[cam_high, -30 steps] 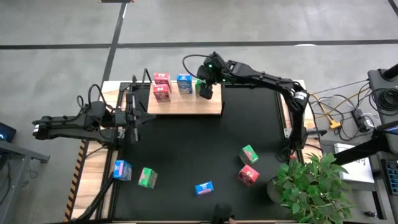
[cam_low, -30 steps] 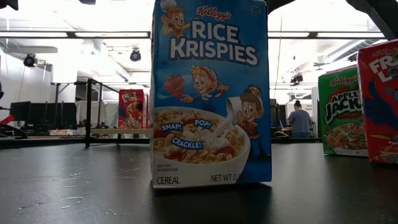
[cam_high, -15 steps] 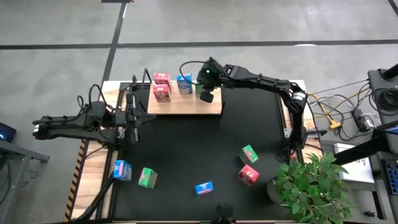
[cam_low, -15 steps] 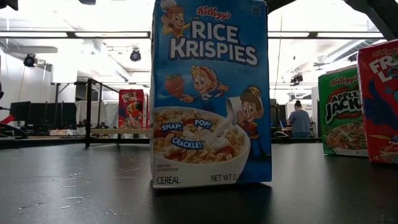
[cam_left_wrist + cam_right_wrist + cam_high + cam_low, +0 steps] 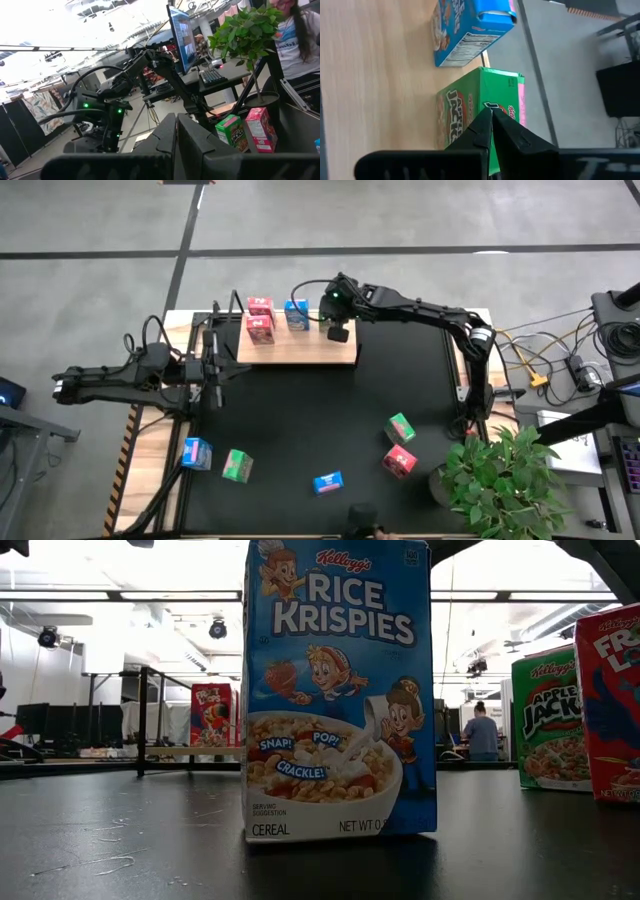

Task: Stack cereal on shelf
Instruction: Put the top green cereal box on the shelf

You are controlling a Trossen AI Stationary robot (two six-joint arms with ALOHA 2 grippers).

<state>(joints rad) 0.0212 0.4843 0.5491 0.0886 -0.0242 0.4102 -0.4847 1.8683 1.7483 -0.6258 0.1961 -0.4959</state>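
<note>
The shelf [image 5: 300, 350], a light wooden board, lies at the table's far side. Two pink-red cereal boxes [image 5: 260, 318], a blue one [image 5: 296, 313] and a green one [image 5: 462, 120] stand on it. My right gripper [image 5: 338, 332] is shut and slants down at the green box's top edge, next to the blue box [image 5: 465, 30]. My left gripper [image 5: 212, 368] is shut with nothing in it and hovers at the table's left side. Several more cereal boxes rest on the black mat near the front edge; among them is a blue one [image 5: 340, 690]. My right gripper's shut fingertips [image 5: 485, 122] point slanting down at the upper edge [image 5: 495, 75] of the green box, which stands upright on the board. I cannot tell whether they touch it.
Loose boxes on the mat: blue [image 5: 196, 452], green [image 5: 237, 466], blue [image 5: 328, 482], green [image 5: 400, 426], pink-red [image 5: 399, 461]. A potted plant [image 5: 505, 475] stands at the near right corner. Thin black posts [image 5: 235, 305] rise at the board's left end.
My right gripper has shut its fingers over the green box on the board, rolled its wrist and sunk a little. The green box stays standing on the board.
</note>
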